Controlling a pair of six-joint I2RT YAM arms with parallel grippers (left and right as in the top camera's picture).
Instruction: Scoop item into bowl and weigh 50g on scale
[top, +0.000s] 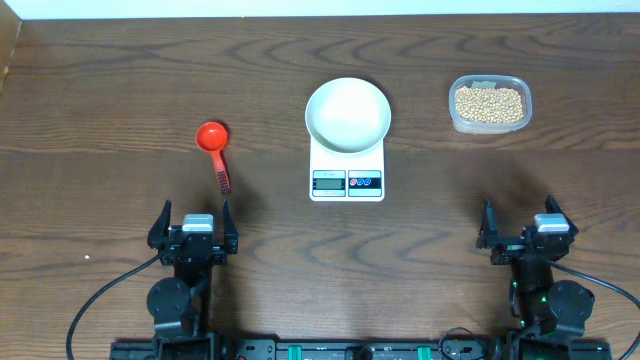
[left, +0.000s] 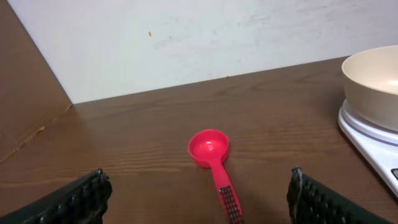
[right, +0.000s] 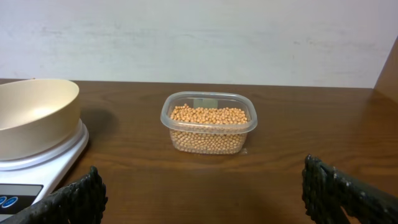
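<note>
Soybeans (top: 488, 103) all sit in the clear plastic tub (top: 451, 110), on the table's (top: 100, 90) right side, well apart from the scale. White bowl (top: 348, 114) sits empty on the digital scale (top: 347, 181) at centre; display unreadable. Red measuring scoop (top: 213, 148) lies flat left of the scale, with its handle toward the left gripper (top: 195, 218). Left gripper and right gripper (top: 520, 220) are both spread wide, holding nothing. Left faces the scoop, right faces the tub.
</note>
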